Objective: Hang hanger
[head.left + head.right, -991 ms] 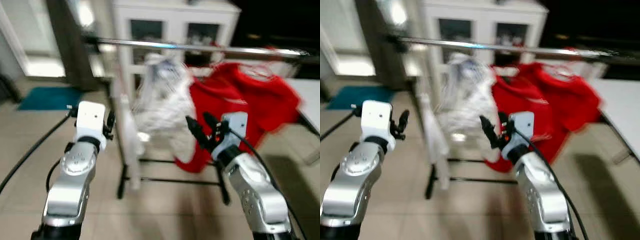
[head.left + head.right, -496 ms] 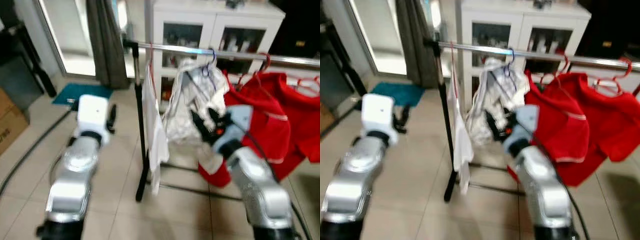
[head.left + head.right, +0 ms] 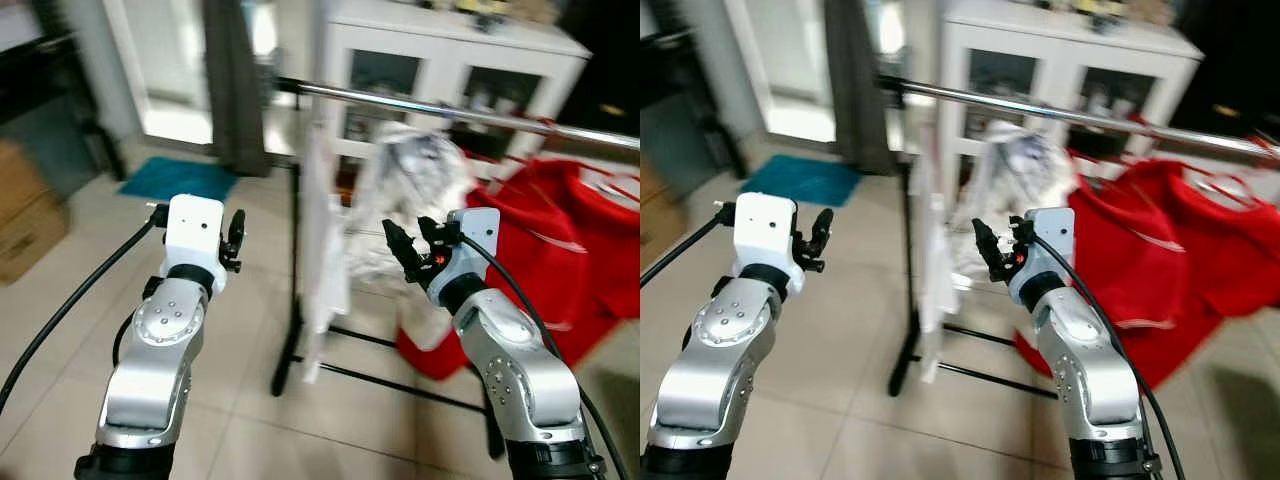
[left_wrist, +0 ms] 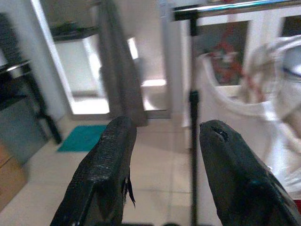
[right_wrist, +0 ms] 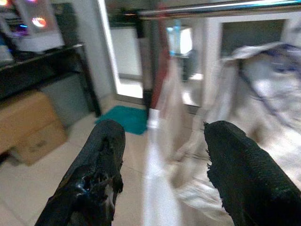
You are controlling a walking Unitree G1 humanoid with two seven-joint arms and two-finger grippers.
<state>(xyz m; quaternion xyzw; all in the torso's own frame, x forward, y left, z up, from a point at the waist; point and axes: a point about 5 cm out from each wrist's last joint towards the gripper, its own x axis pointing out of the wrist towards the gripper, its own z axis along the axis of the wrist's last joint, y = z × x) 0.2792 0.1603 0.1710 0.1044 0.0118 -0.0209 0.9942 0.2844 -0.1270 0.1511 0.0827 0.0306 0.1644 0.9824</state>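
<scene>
Both grippers, left and right, are hovering with jaws apart and empty. The rail is running horizontally at twelve o'clock, nearer the right gripper. White garments are hanging between, and red shirts behind and to the right of the right gripper. No free hanger can be made out.

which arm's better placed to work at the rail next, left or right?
Right, probably. The right gripper is open, empty and raised in front of the white garment under the rail. The left gripper, also open, sits off beside the rack's end post.
</scene>
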